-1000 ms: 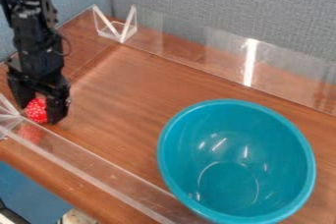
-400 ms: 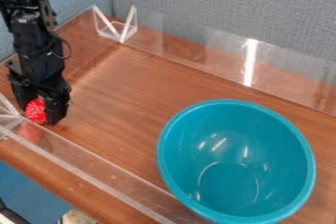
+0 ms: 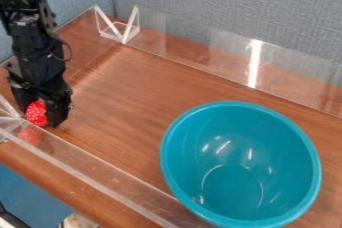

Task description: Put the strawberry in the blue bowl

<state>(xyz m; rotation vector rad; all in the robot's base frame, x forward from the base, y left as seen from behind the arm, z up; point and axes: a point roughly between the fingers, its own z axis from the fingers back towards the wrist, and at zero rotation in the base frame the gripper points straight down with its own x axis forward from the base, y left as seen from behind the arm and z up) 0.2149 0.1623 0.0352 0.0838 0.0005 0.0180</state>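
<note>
The strawberry (image 3: 38, 114) is a small red berry low on the wooden table at the far left. My gripper (image 3: 39, 113) points straight down over it, its black fingers (image 3: 58, 108) standing on both sides of the berry and shut on it. The blue bowl (image 3: 242, 160) is a large teal-blue bowl at the lower right, upright and holding nothing, well apart from the gripper.
A clear plastic wall (image 3: 94, 167) runs along the table's front edge, just in front of the gripper. More clear panels (image 3: 254, 57) stand along the back edge, with a small clear stand (image 3: 118, 24) at the back left. A grey wall rises behind.
The arm has stayed in place over the strawberry. No motion of the bowl or berry shows.
</note>
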